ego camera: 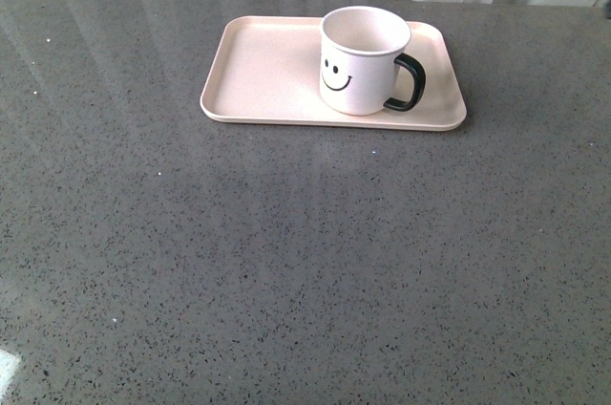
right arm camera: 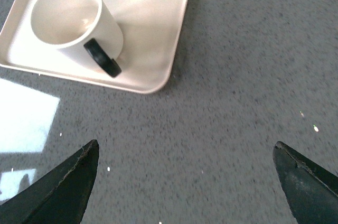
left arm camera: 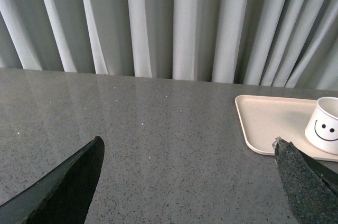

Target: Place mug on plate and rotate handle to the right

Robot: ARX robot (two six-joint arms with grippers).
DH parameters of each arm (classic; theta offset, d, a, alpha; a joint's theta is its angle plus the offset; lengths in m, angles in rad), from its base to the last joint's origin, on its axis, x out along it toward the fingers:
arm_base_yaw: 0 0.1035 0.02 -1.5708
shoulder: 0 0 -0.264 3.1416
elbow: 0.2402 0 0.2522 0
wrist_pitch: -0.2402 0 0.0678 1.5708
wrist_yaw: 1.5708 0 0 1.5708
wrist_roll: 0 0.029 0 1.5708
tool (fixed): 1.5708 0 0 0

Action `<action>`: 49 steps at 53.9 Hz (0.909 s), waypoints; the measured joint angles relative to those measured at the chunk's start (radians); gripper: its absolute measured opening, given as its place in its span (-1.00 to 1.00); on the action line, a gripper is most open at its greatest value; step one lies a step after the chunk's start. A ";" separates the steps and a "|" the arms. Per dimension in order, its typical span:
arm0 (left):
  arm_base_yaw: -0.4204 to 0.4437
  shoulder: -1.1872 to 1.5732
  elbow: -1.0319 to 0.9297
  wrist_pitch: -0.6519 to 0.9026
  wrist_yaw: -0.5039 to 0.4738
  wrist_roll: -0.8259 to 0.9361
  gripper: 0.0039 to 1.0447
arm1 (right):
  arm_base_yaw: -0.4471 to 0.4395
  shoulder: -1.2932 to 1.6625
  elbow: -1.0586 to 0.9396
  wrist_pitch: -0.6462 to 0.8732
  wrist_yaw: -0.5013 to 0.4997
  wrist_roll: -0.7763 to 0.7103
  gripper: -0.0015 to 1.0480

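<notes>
we've got the mug [ego camera: 358, 66] standing upright on the right half of the pink plate [ego camera: 263, 71], smiley facing us, black handle [ego camera: 409, 83] sticking out to the right, plate far back on the grey table [ego camera: 286, 262], left claw [left arm camera: 187, 140] and right claw [right arm camera: 185, 143] both spread wide, gripping nothing

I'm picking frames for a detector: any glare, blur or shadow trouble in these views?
Front view: sharp, the mug evenly lit, pale curtain reflections streaking the table. Right wrist view: slightly soft, a bright white glare patch on the table near the plate. Left wrist view: clear, tool fingers dark and soft-edged.
</notes>
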State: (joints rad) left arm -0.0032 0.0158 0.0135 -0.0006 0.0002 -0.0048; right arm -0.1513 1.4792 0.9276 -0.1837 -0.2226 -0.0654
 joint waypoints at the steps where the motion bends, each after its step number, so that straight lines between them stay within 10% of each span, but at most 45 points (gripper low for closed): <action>1: 0.000 0.000 0.000 0.000 0.000 0.000 0.83 | 0.011 0.039 0.037 -0.008 0.008 0.004 0.82; 19: 0.000 0.000 0.000 0.000 0.000 0.000 0.83 | 0.195 0.472 0.500 -0.170 0.089 0.088 0.82; 49: 0.000 0.000 0.000 0.000 0.000 0.000 0.83 | 0.258 0.731 0.834 -0.318 0.148 0.189 0.82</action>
State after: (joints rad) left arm -0.0032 0.0158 0.0135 -0.0006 0.0002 -0.0048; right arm 0.1070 2.2097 1.7611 -0.5018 -0.0742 0.1238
